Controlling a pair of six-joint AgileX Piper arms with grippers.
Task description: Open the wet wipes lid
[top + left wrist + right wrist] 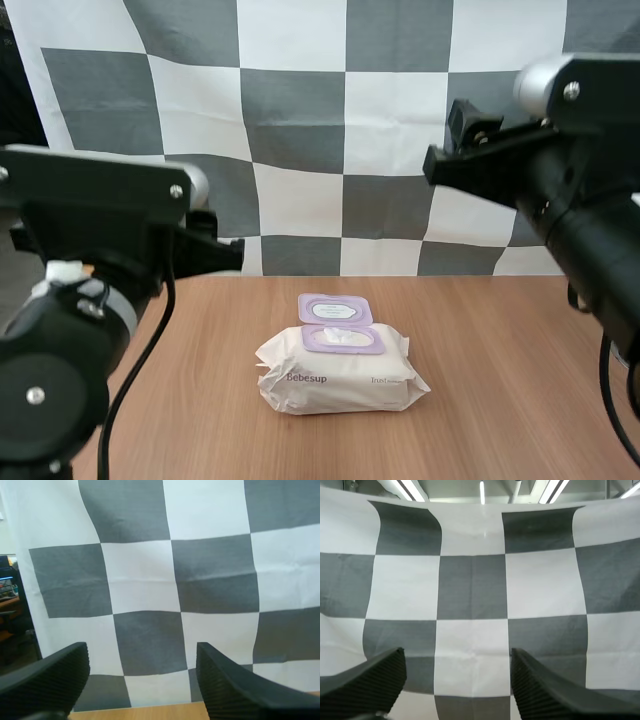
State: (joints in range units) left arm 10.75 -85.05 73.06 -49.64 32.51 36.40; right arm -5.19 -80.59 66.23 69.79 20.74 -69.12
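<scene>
wet wipes pack (340,375) on table (500,400), lid (336,309) flipped back, small print unreadable | left gripper (142,652) spread, holding nothing, finger bases cut off | right gripper (457,655) spread likewise

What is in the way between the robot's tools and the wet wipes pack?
Nothing visible stands between them. The wet wipes pack lies on the table with its purple lid already flipped open. The left tool and the right tool are open, raised above the table.
</scene>
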